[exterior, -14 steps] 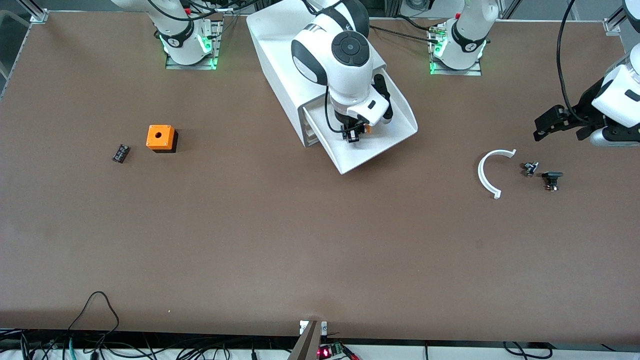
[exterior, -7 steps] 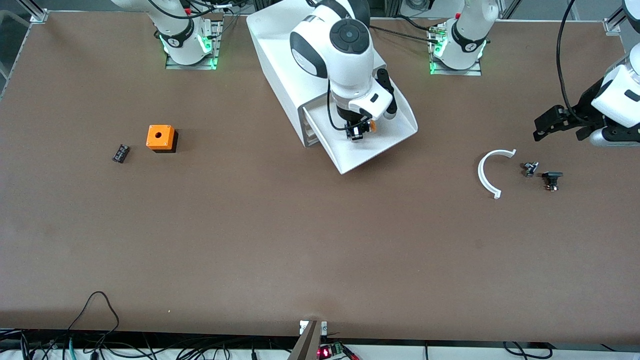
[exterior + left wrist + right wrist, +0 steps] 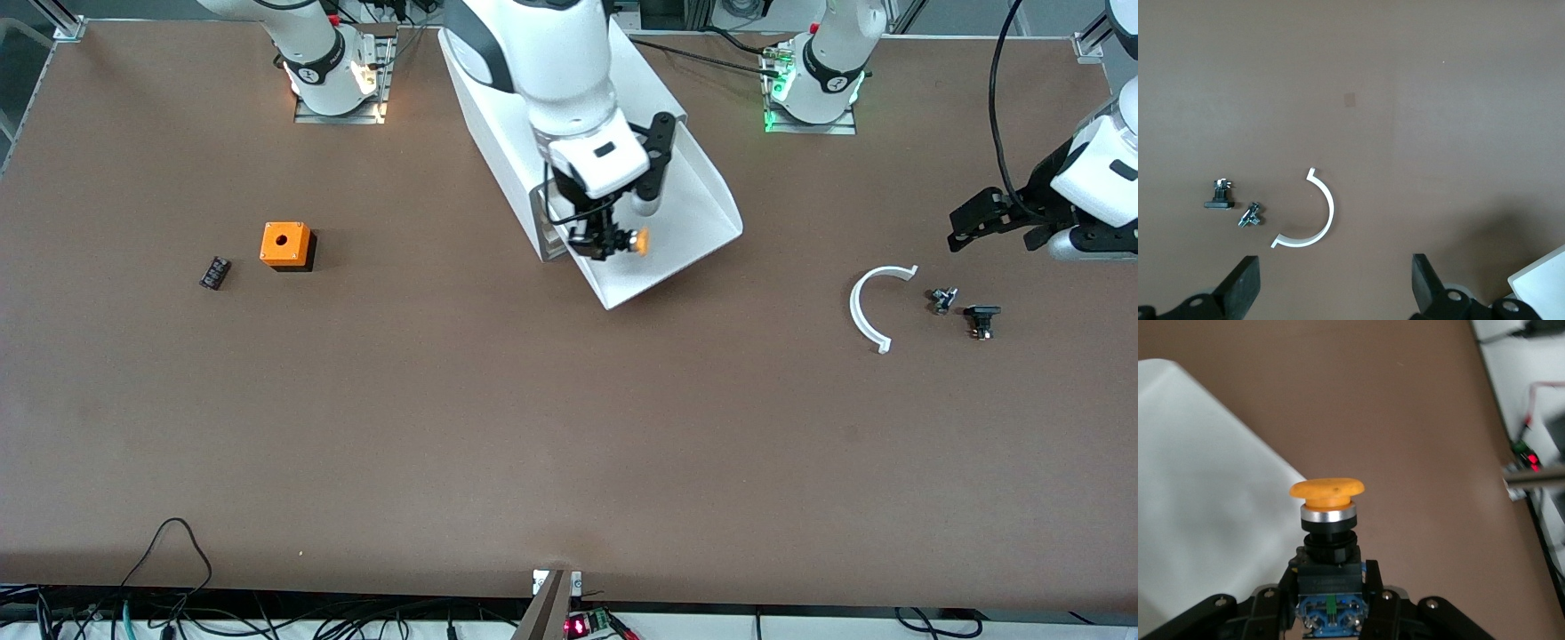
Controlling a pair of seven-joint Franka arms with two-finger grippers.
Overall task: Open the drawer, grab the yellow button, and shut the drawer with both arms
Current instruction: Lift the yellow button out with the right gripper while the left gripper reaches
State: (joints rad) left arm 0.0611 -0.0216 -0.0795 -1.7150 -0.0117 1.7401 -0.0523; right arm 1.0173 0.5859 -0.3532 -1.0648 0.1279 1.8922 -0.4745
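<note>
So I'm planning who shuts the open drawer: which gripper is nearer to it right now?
Right. The right gripper hangs over the drawer, shut on the button. The left gripper waits open over the table at the left arm's end, above the white arc.

Even overhead light; soft shadows under cabinet [image 3: 498, 98]; right wrist view background blurred, button [image 3: 1327, 513] sharp.

Right claw [image 3: 601, 240] clamped and raised; left claw [image 3: 991, 220] spread, waiting.
</note>
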